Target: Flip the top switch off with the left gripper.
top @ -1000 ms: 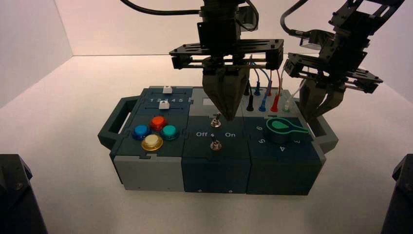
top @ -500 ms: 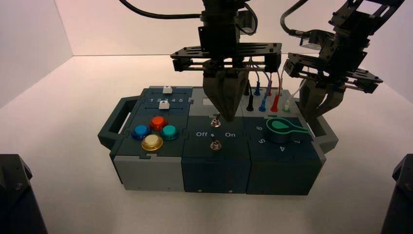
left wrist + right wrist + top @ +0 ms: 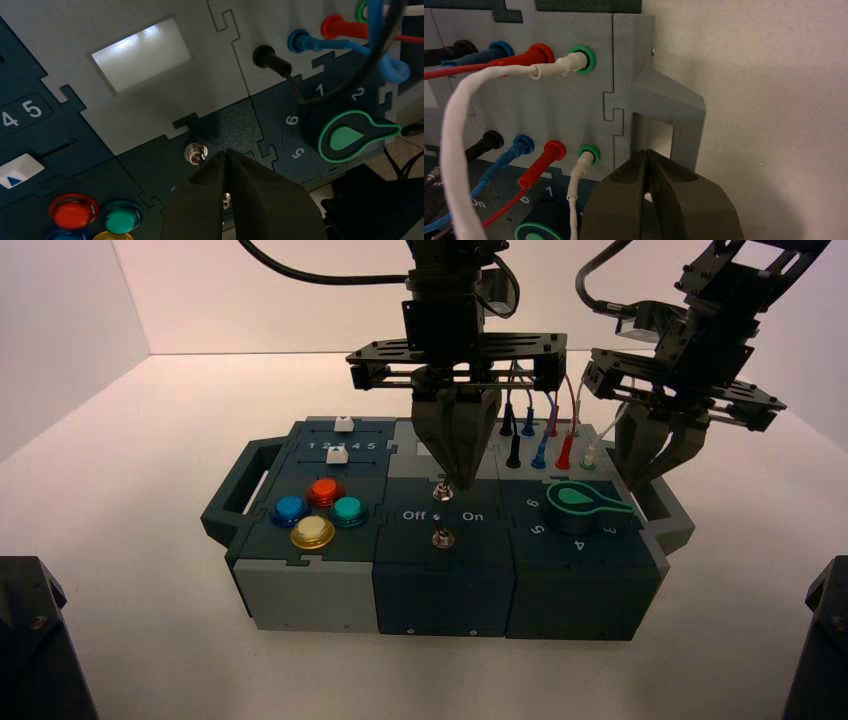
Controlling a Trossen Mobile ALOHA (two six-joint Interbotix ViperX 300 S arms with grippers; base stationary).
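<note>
Top switch (image 3: 195, 153) contacted by left claw (image 3: 226, 154), fingers pinched together, nothing held. Flip step underway; next needs sideways push toward Off. Right claw (image 3: 647, 155) closed, parked at box's right handle.

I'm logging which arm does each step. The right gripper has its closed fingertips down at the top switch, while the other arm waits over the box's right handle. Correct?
No: the left gripper is at the top switch, as the high view shows. The right gripper waits by the right handle.
</note>
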